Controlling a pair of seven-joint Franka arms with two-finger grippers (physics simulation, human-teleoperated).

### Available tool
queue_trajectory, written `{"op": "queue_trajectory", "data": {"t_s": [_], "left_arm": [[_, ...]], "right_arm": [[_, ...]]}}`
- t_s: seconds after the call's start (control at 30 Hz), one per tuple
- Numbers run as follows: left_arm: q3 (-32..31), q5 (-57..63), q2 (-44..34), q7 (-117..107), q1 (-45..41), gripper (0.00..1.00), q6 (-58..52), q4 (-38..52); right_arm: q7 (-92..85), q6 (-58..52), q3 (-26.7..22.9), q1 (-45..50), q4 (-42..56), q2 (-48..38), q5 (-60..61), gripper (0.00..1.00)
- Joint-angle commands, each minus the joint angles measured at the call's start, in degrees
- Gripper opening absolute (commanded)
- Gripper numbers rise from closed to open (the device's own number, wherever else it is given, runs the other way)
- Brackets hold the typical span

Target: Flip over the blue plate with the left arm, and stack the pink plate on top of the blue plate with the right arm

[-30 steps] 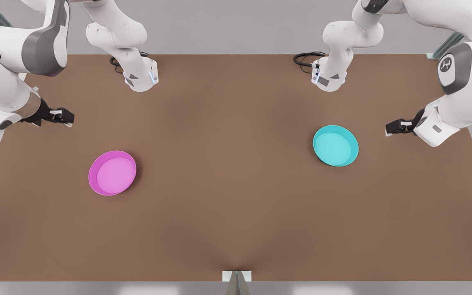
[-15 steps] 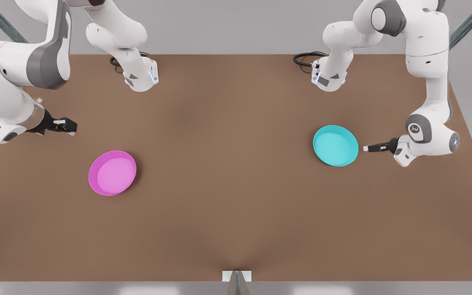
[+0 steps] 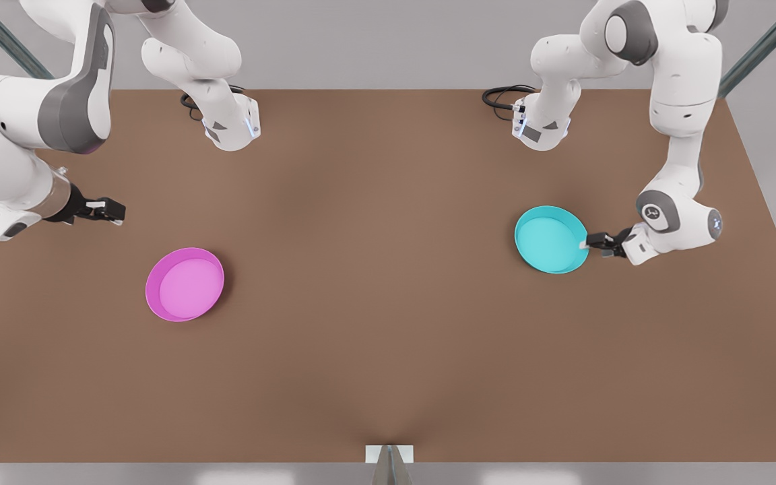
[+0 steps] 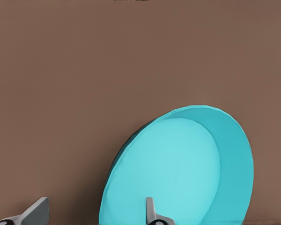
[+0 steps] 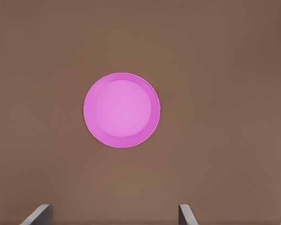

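- Front view, compared with half a second back: the left arm's black two-finger gripper point(image 3: 588, 241) has closed the gap along the brown tabletop point(image 3: 388, 350) and now sits at the rim of the round, shallow turquoise-cyan blue plate point(image 3: 551, 239), on the side facing the tabletop's edge at the front view's right.
- Left wrist view: the blue plate point(image 4: 178, 171) rests open side up, and the fingers point(image 4: 151, 211) stand apart with one over the inside of the dish and the other outside it, so the rim lies between them, not yet pinched.
- My reading: the approach for the flip is finished; closing on the rim comes next.
- Waiting near the tabletop's edge at the front view's left, the right arm's black gripper point(image 3: 110, 210) has barely shifted; its jaws are spread in the right wrist view.
- Below it, the round magenta-pink plate point(image 3: 184, 283) lies flat and untouched, well apart from the blue one.
- Plain matte brown tabletop; grey walls and floor surround it.
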Motion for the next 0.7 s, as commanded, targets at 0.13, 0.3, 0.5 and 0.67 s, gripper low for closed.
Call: {"op": "queue_trajectory", "data": {"t_s": [0.13,0.3,0.5,0.67], "left_arm": [[0.00,-0.25,-0.05,16.60,-0.53,1.00,2.87,-1.14],[0.00,-0.25,0.39,10.01,-2.11,0.79,2.79,-1.13],[0.00,-0.25,0.48,8.69,-2.28,0.46,2.35,-1.13],[-0.08,-0.16,1.18,8.78,-2.28,0.43,2.35,-0.87]], "right_arm": [[0.03,-0.02,-0.07,-0.10,0.03,0.04,0.13,1.00],[0.03,0.07,0.02,-0.54,0.03,0.22,0.13,1.00],[-0.05,0.07,0.02,-0.72,0.03,0.31,0.13,1.00],[-0.05,0.07,0.02,-0.72,0.03,0.48,0.13,1.00]]}}
